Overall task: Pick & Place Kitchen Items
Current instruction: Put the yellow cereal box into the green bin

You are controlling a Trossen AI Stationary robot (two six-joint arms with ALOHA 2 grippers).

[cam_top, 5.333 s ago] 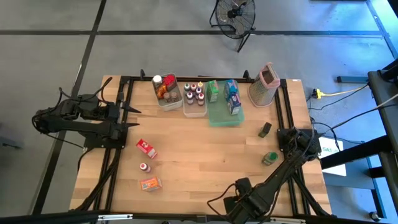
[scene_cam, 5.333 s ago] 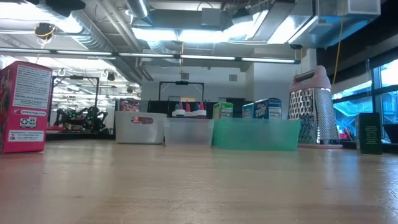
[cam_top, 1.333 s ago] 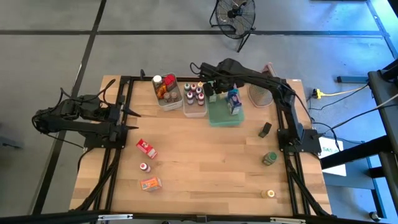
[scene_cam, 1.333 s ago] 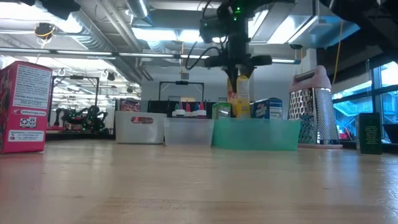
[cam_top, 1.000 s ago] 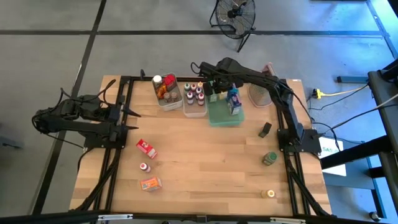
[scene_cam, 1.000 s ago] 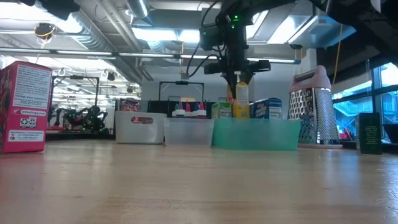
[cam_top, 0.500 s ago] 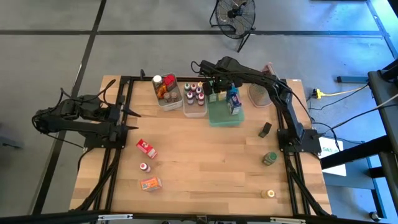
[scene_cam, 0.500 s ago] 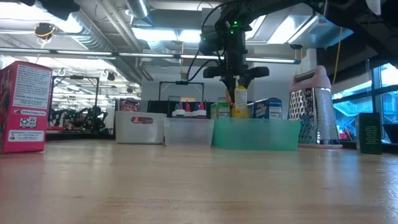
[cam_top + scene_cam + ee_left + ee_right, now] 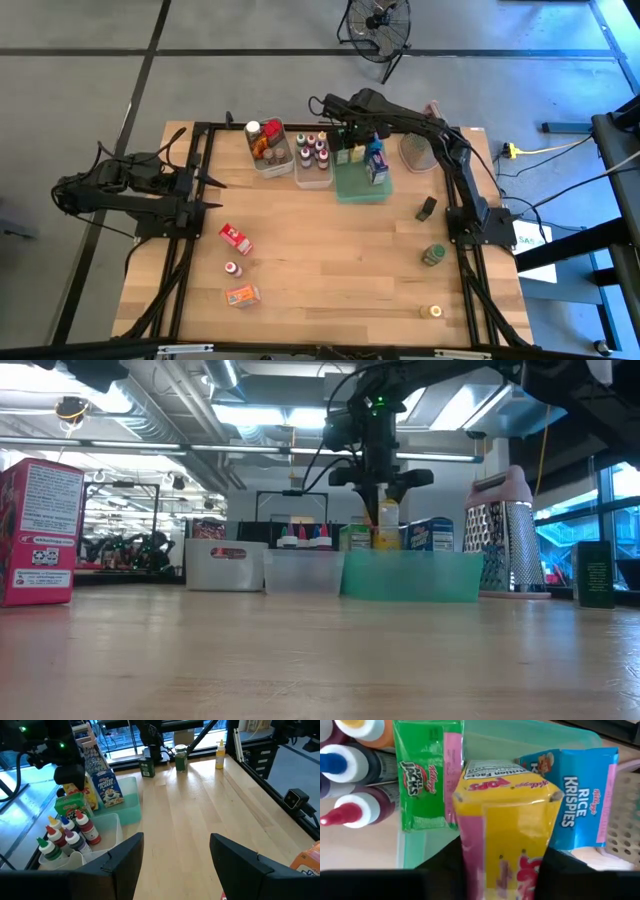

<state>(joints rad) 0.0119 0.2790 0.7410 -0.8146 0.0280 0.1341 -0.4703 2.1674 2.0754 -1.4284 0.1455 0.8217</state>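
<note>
Kitchen items are sorted by kind along the desk's point(image 9: 330, 260) far edge, and the yellow cereal box point(image 9: 502, 820) is being lowered into the green tray point(image 9: 350, 188) to join the other cartons. From the left: the left tool point(image 9: 175, 857) waits at the desk's left edge, fingers apart and empty, pointing across the desk. Near it, three items not yet sorted lie on bare wood, well apart from the bins: a red box point(image 9: 235, 238), a small red-capped bottle point(image 9: 232, 269) and an orange packet point(image 9: 241, 295). Toward the middle of the far edge, one clear bin point(image 9: 270, 165) holds jars, the next clear bin point(image 9: 310, 178) holds capped squeeze bottles point(image 9: 355, 815), so like goes with like. In the tray, the green cereal box point(image 9: 422, 775) and the blue cereal box point(image 9: 582, 795) stand upright; the yellow box sits between them, touching or nearly touching both. The right tool point(image 9: 381, 488) hangs over the tray with its fingers on either side of the yellow box, narrowly spread; whether they grip or have just let go cannot be told. Further right stand the metal grater point(image 9: 505, 535), a dark box point(image 9: 427, 208), a green-lidded jar point(image 9: 433, 254) and a small yellow bottle point(image 9: 434, 311), the last three apparently awaiting pickup.
</note>
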